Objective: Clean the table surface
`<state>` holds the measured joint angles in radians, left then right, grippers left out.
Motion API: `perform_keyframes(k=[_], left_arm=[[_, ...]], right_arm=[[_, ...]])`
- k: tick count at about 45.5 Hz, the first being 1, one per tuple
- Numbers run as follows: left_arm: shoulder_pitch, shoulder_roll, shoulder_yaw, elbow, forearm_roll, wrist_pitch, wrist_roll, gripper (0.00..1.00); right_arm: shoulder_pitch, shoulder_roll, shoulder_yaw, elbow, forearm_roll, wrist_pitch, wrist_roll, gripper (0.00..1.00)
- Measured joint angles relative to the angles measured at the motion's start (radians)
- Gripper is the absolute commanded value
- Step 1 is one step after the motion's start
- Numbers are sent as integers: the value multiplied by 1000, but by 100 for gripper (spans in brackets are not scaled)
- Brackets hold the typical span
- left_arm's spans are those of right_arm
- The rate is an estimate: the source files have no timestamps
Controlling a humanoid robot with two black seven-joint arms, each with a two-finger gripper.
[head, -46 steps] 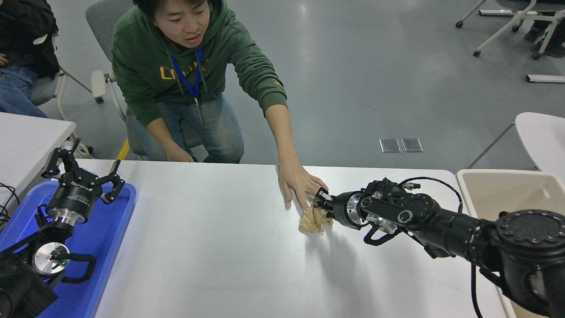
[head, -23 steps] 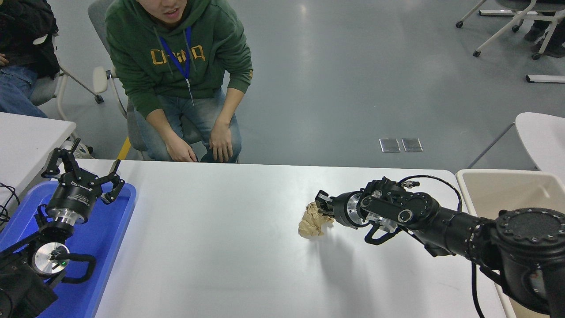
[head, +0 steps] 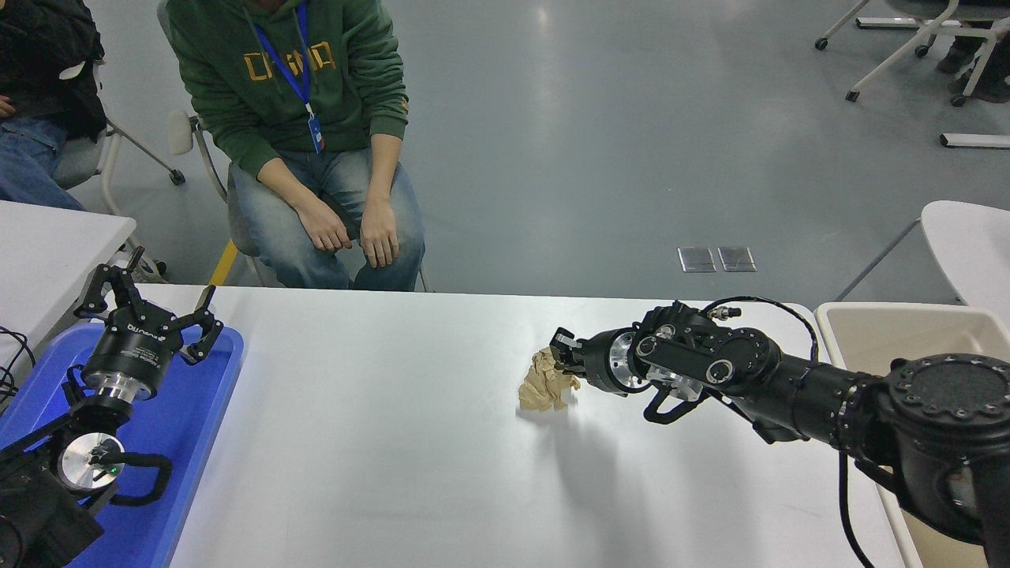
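The glossy white table surface (head: pixel 379 442) fills the lower part of the head view. A crumpled ball of brown paper (head: pixel 544 384) is at its middle right. My right gripper (head: pixel 564 356) reaches in from the right and is shut on the paper's upper right edge, holding it low over the table. My left gripper (head: pixel 150 308) is parked at the lower left over a blue tray (head: pixel 201 410), fingers spread open and empty.
A beige bin (head: pixel 907 339) stands off the table's right end, behind my right arm. A person in a green hoodie (head: pixel 316 87) sits at the far side, hands on knees. Smaller white tables show at the left (head: pixel 47 237) and right (head: pixel 970 244) edges.
The person's hand let go of the paper and drew back from the table to the lap. My right gripper moved left and slightly away from me, and the paper went with it.
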<state>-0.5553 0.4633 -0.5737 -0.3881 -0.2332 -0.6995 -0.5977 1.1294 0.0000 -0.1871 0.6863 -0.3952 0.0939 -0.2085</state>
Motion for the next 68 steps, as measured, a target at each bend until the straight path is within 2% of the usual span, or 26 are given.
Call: perform_keyframes(k=[8,20,47,68], left_arm=[[0,0,0,0,0,0,0,100],[0,0,0,0,0,0,0,100],[0,0,0,0,0,0,1,100],[0,0,0,0,0,0,1,100]], right_arm=[[44,-42,-3,78,29,1,0,0],[115,-187,-3,211,54,1,0,0],[285,-634,-24,572,99,18,-9,0],[410,-953,-50,749,105,124,-26,0]])
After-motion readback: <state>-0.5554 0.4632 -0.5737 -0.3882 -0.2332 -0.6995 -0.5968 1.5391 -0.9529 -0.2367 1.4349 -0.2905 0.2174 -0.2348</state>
